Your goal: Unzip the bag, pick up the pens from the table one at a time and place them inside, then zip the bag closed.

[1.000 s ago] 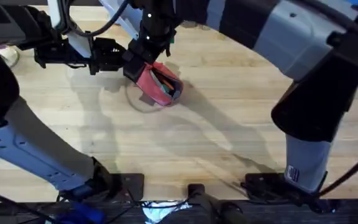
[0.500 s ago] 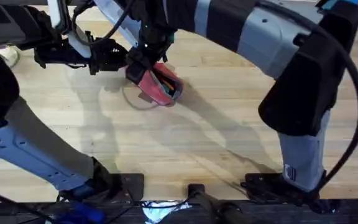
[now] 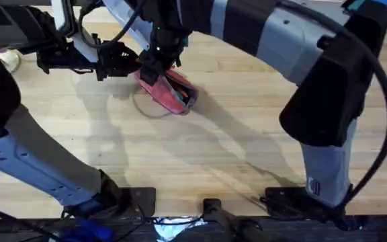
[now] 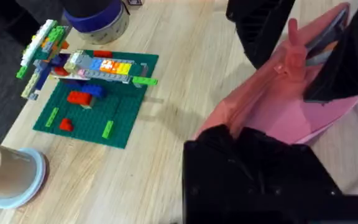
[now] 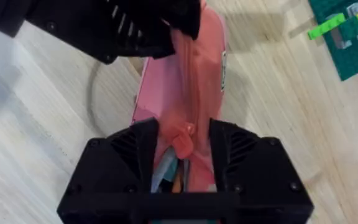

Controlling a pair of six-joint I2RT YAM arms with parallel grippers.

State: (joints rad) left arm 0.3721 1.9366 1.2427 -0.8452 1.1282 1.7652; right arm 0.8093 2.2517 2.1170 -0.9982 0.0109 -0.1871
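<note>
The pink bag (image 3: 168,93) lies on the table (image 3: 247,134) left of centre, tilted up at its far end. My left gripper (image 3: 137,66) is shut on that end, seen close in the left wrist view as the bag (image 4: 278,109) running away from the fingers (image 4: 241,162). From above, my right gripper (image 3: 155,67) is closing on the pink zipper pull (image 5: 182,134), between its fingers (image 5: 132,155), close to the left gripper. The pens (image 5: 176,180) show as an orange and a bluish tip inside the bag's still-open part (image 3: 183,94).
A thin cord loop (image 3: 146,111) lies on the wood beside the bag. Behind it a green brick baseplate (image 4: 92,109) carries several small bricks, with a tape roll (image 4: 95,15) and a pale cup (image 4: 5,174) nearby. Both arms crowd the bag.
My right gripper has come down a little and half closed, and the bag's open mouth looks about the same. The left gripper has kept its hold in place.
</note>
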